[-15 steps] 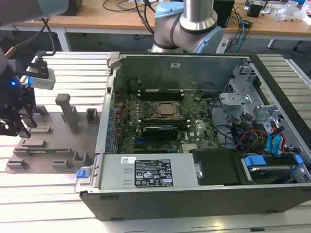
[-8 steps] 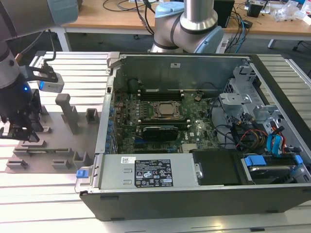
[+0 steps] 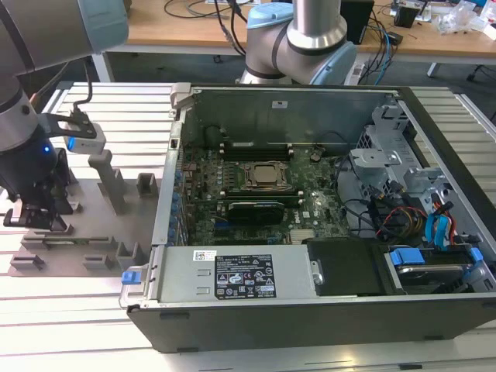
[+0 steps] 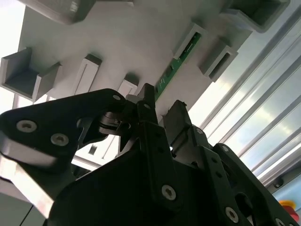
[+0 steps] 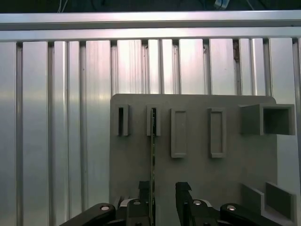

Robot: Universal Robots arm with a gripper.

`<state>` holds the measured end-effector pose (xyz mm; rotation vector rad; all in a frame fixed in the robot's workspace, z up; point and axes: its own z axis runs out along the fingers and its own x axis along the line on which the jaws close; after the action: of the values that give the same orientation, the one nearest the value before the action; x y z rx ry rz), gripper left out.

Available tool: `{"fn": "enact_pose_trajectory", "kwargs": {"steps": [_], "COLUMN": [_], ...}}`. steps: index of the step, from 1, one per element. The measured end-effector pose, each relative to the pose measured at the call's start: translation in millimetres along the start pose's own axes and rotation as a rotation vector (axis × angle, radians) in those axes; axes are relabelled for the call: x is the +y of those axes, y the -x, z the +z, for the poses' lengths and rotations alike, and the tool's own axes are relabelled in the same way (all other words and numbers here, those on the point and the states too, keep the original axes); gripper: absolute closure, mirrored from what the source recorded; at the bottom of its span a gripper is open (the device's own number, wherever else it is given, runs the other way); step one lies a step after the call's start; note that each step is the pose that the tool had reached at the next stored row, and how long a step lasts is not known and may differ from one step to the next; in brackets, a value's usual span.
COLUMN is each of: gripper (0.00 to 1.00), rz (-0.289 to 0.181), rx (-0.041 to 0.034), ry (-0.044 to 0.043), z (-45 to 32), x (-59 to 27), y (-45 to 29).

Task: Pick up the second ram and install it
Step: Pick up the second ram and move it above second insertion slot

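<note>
The work surface is formed by a slotted aluminium table (image 3: 77,325). Bright light is reflected along its parallel profiles (image 5: 56,117). Beyond the table's far edge a wooden desk (image 3: 178,27) is set, and loose cables (image 3: 194,9) are laid on it.

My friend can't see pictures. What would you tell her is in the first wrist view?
The black pincer hangs open over a grey holder plate. The second ram, a thin green stick seen edge-on, stands in one of the plate's slots. Its near end reaches the gap between the fingers, close beside one of them. The plate lies on a ribbed metal table.
</note>
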<state>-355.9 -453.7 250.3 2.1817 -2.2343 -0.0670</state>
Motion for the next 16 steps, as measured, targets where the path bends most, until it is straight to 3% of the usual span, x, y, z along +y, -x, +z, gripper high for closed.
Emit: {"fn": "enact_pose_trajectory", "kwargs": {"steps": [4,10,16], "gripper": [0.64,0.64,0.64], "rz": [0.0,-0.004,-0.004], "rx": [0.0001,0.0002,0.0003], "ry": [0.0001,0.0001,0.0002], "z": [4.2,19.4,27.3], "x": [-0.2,-0.9,-1.3], "y": [-0.1,-0.4,-2.1]}}
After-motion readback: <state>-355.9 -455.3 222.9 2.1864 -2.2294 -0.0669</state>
